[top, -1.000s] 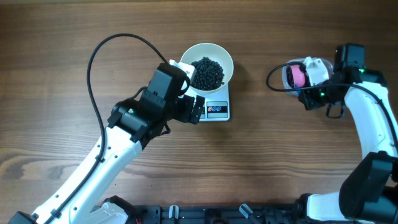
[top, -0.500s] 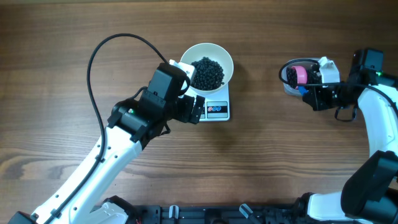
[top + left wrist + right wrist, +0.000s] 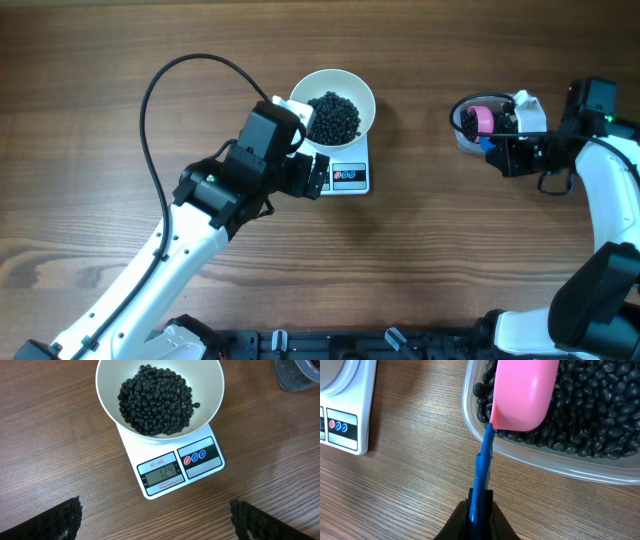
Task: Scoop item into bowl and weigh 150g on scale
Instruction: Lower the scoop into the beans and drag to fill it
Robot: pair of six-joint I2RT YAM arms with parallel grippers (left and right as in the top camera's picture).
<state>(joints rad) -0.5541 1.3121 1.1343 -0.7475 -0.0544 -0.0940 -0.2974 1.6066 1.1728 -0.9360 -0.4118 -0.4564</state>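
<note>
Left gripper [image 3: 157, 525] is held wide open, empty; bowl [image 3: 212, 402] of pellets [image 3: 155, 400] is seated on scale [image 3: 200, 472] ahead. The pink scoop [image 3: 525, 390] is clamped by its handle in the right gripper [image 3: 480, 505].

Two robot arms. The left arm [image 3: 190, 235] has glossy white, rounded shells joined by chunky black blocks, with a tiny green light near one joint. A thin black cable [image 3: 200, 57] arcs from it in a wide loop. The right arm [image 3: 600, 190] shares the white shells and black joints, a green light, and thinner black wires [image 3: 452, 115] looped by the wrist. The left fingers [image 3: 60, 520] are black with a rough, knobbly surface; the right fingers [image 3: 496, 529] are smooth black.
</note>
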